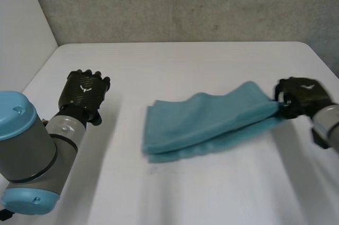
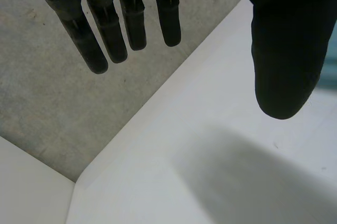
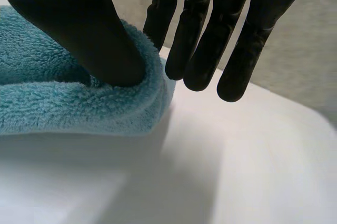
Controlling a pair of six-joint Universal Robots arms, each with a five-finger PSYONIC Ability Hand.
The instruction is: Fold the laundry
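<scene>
Towel (image 1: 204,124), teal terry, folded over on itself, lying across the middle and right of the white table (image 1: 212,193). From my station I read the right hand (image 1: 302,95) as clamped on the towel's right end. In the right wrist view its thumb (image 3: 84,29) presses down on the doubled edge of the towel (image 3: 79,108). The nearest of its fingers (image 3: 160,8) stands behind that same edge, so the pile is pinched between the two. The other fingers reach straight past the edge and touch nothing. This end of the towel tapers to a narrow point at the hand and sits just off the table, with shade beneath it. The far end rests flat and broad, its layers slightly offset.

The left hand (image 1: 85,92) is well apart from the towel, over the table's left side. In its wrist view I see straight fingers (image 2: 110,29) held apart from the thumb (image 2: 287,50), holding nothing. Bare tabletop and the grey wall (image 2: 47,103) lie beyond them. The left arm (image 1: 32,156), grey with blue caps, stands at the table's near left corner.
</scene>
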